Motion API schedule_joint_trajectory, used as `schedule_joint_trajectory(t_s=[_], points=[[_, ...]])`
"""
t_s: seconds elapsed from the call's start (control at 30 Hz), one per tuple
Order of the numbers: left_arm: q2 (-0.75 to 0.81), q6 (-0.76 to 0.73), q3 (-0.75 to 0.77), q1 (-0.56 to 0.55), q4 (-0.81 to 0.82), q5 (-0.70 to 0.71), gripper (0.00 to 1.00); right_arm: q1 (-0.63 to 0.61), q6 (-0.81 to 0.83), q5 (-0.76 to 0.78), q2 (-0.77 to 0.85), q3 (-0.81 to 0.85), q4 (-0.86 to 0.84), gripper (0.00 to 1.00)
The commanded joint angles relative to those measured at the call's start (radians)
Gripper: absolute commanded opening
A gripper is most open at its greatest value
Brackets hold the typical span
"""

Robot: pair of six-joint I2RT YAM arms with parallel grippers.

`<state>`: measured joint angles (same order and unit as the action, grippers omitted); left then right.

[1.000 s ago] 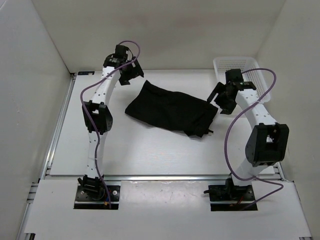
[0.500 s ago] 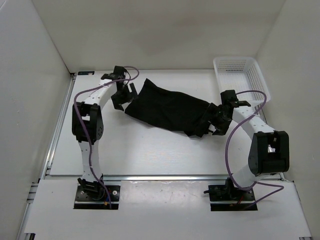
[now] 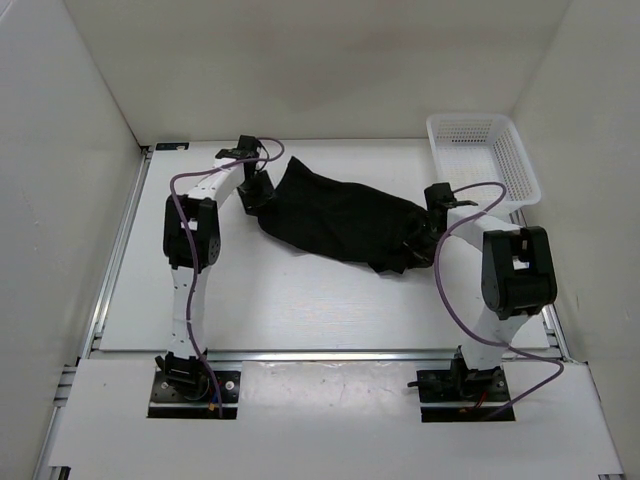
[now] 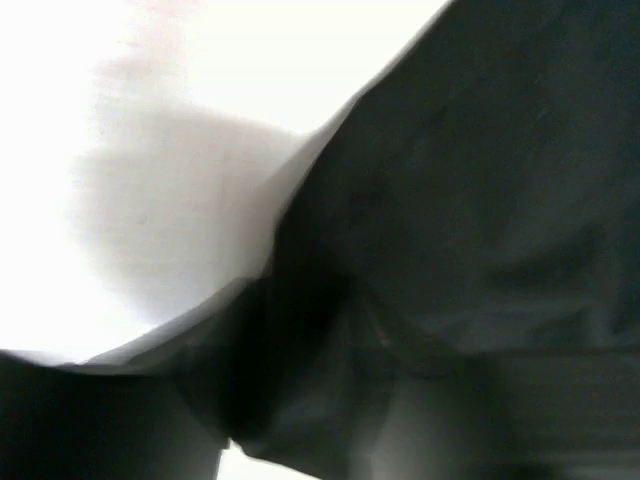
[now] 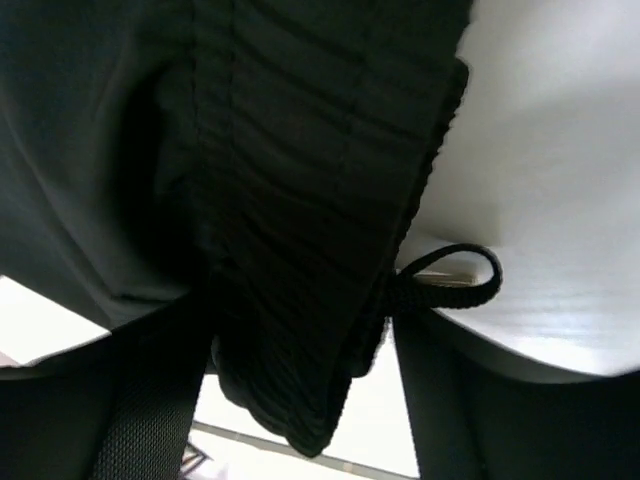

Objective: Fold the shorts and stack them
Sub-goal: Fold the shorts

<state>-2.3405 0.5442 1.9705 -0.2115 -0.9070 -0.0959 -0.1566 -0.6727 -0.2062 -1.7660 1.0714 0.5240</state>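
Shorts: rumpled, mid-frame.
Left gripper: upper-left end; closure unclear.
Right gripper: astride right end; closure unclear.
Advice: pinch both ends, stretch flat.

White basket on table

The shorts are soft, matt black cloth, ribbed at the waistband. The basket is white plastic mesh.

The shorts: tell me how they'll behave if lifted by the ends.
Likely floppy: the shorts lie rumpled and creased, so the middle should sag. Probably light, being thin fabric. The drawstring loop may dangle and snag.
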Motion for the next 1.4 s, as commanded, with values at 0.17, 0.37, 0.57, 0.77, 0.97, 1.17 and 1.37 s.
schedule_joint_trajectory(t_s=[0.17,0.37,0.57,0.77,0.97,1.17,1.37], points=[[0.016,0.022,0.061,0.02,0.016,0.005,0.1,-0.055,0.074,0.056,-0.069,0.108,0.019,0.06],[0.234,0.057,-0.169,0.073,0.016,0.125,0.1,-0.066,0.191,0.065,0.017,0.096,0.111,0.0],[0.539,0.125,-0.602,0.083,0.016,0.203,0.1,-0.066,0.268,0.074,0.151,-0.036,0.208,0.0],[0.785,0.246,-0.946,0.057,0.016,0.203,0.1,-0.066,0.274,0.074,0.272,-0.183,0.237,0.24],[0.877,0.235,-0.932,0.057,-0.047,0.229,0.98,-0.066,0.263,0.149,0.365,-0.142,0.31,0.88],[0.942,0.203,-0.762,0.015,-0.158,0.32,0.95,-0.086,0.265,0.182,0.447,-0.01,0.389,0.71],[0.925,0.165,-0.752,-0.043,-0.09,0.173,0.1,-0.115,0.223,0.065,0.41,0.032,0.335,0.07]])
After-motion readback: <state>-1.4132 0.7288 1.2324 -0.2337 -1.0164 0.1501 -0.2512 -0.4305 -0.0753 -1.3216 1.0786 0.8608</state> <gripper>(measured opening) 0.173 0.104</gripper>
